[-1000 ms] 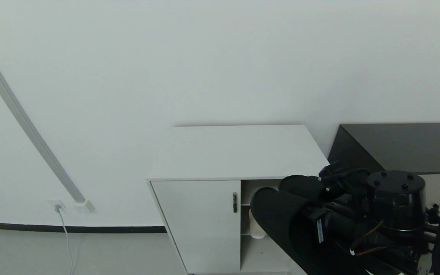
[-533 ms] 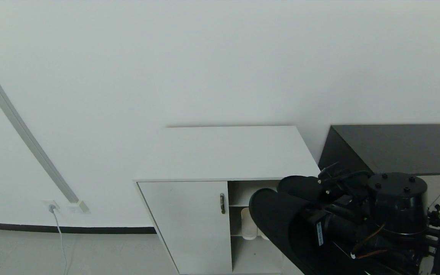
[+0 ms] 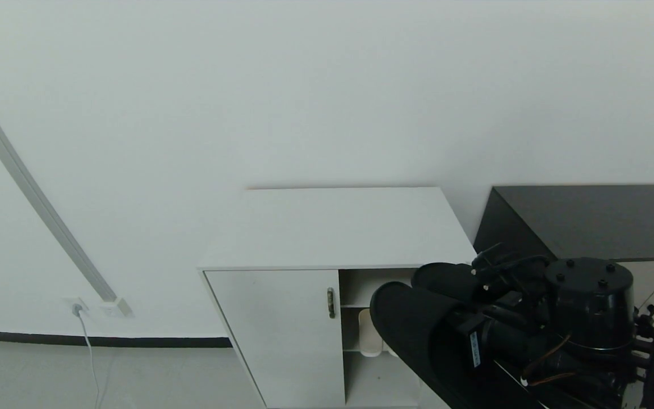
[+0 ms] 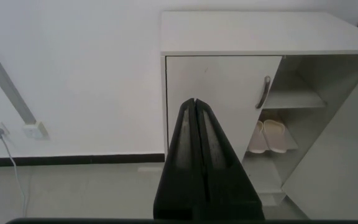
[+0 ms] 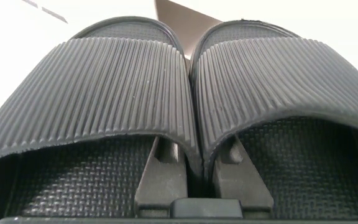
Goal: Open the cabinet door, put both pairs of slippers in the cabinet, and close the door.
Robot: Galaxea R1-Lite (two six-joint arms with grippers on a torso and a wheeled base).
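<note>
The right gripper [image 5: 197, 171] is clamping the black slippers [image 3: 418, 324] at four o'clock in the head view, just beside the open cabinet [image 3: 332, 227]. White slippers [image 4: 272, 134] are sitting on its shelf. The left gripper [image 4: 195, 109] is hanging pinched together. The next move is probably easing the black pair toward nine o'clock, into the opening.

A plain room, home-like as an entry hall or a mock-up of one. Ahead of the left claw [image 4: 194, 102] stands a white cabinet [image 4: 229, 87] with pale slippers [image 4: 272, 135] inside, against a bare wall [image 3: 327, 85]. Left of the claw are a socket [image 3: 77, 309] with a cord [image 3: 91, 352], a cable duct [image 3: 32, 187], black skirting [image 3: 94, 341] and a grey floor [image 3: 49, 380].
</note>
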